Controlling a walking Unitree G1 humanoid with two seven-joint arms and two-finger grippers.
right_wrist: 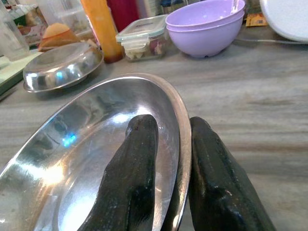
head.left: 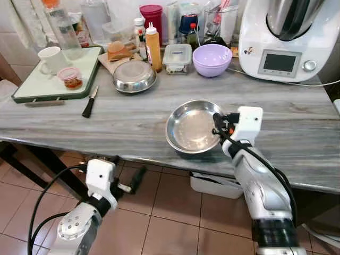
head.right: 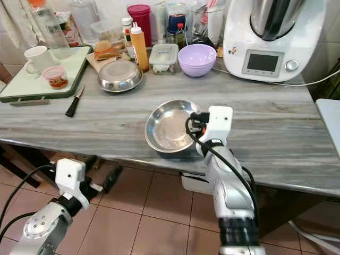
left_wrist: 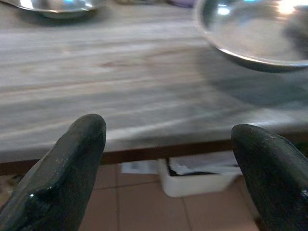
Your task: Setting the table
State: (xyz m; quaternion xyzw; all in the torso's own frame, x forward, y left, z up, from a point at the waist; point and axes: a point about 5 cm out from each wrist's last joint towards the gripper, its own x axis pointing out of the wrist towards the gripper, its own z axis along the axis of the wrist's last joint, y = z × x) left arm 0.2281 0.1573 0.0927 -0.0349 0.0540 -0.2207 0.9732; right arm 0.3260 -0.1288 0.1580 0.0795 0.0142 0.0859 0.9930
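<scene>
- Grey-veined marble-look table [head.left: 133, 119] spans the head views; its near edge runs just under the work area, with brown tiled floor below.
- White kitchen machine with steel jug [head.left: 281, 40] stands at the far right corner, well apart from the work.
- Green-rimmed white tray [head.left: 32, 85] sits far left, carrying a white mug [head.left: 50, 58] and a small red-lidded jar [head.left: 70, 77].
- Round shallow stainless steel dish [head.left: 188, 127] is the item in hand. It lies near the table's front edge, and appears tilted, its right rim raised; whether the left rim touches the table cannot be told.
- Second steel dish [head.left: 134, 76] rests far back, left of centre, beside a lilac plastic bowl [head.left: 211, 58].
- Right gripper [right_wrist: 175, 159] is clamped on the held dish's right rim: one black finger inside the bowl, the other outside, rim pinched between.
- Left gripper [left_wrist: 168, 163] hangs in front of the table's near edge, to the left of the dish, fingers spread apart and holding nothing.
- Black-handled knife [head.left: 89, 102] lies left of centre, near the tray.
- Judgement: the dish extends leftward from the right gripper, so the grip is at one edge; the load hangs off-centre and could tip or slip when moved. The left arm is farther away and lower.
</scene>
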